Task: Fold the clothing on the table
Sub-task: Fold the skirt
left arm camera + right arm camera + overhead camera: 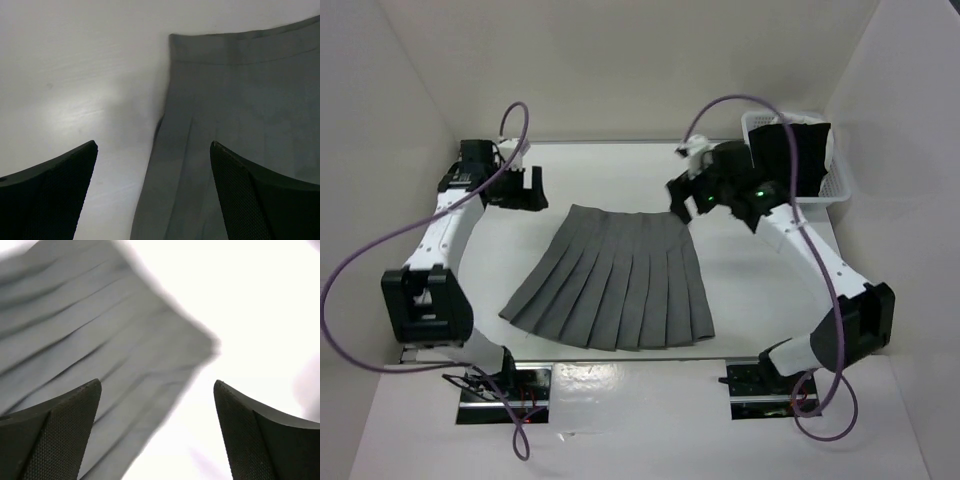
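- The left gripper (527,190) is open wide. There is nothing between its two black fingers (55,195).
- It is at the far left corner of the grey skirt (615,280), right by the waistband (240,47). Both fingers are over bare table.
- The right gripper (682,203) is open wide too and holds nothing.
- It is at the far right corner of the skirt. Its own camera is blurry, but it shows pleats and one corner of cloth between the fingers (55,435).
- Neither gripper touches the skirt.
- The skirt lies flat in the middle of the white table (760,300), spread like a fan. The narrow waistband is on the far side and the wide hem is near the arm bases.
- A white basket (840,195) sits in the far right corner, just behind the right arm. A black garment (805,150) hangs in it.
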